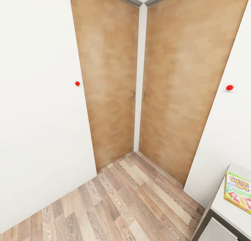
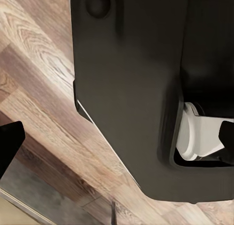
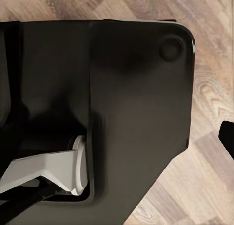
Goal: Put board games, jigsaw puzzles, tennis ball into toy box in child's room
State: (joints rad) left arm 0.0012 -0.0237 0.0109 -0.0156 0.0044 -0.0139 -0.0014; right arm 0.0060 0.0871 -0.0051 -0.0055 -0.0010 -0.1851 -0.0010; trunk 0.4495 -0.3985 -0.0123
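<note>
Head view facing a corner: two wooden doors meeting at a white post, red buttons on the white walls either side, wood-plank floor below. Skip-Bo board game lying flat on the white surface at the lower right edge. Wrist views looking past the robot's dark base at floor planks; a dark finger tip of the left hand and one of the right hand just showing at the frame edges, apart or together impossible to tell; game's place relative to either hand likewise unclear.

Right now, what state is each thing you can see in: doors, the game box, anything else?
Two brown wooden doors: both shut.
Green-topped printed board game: lying flat, face up on the white table.
Wood-plank floor: bare here.
</note>
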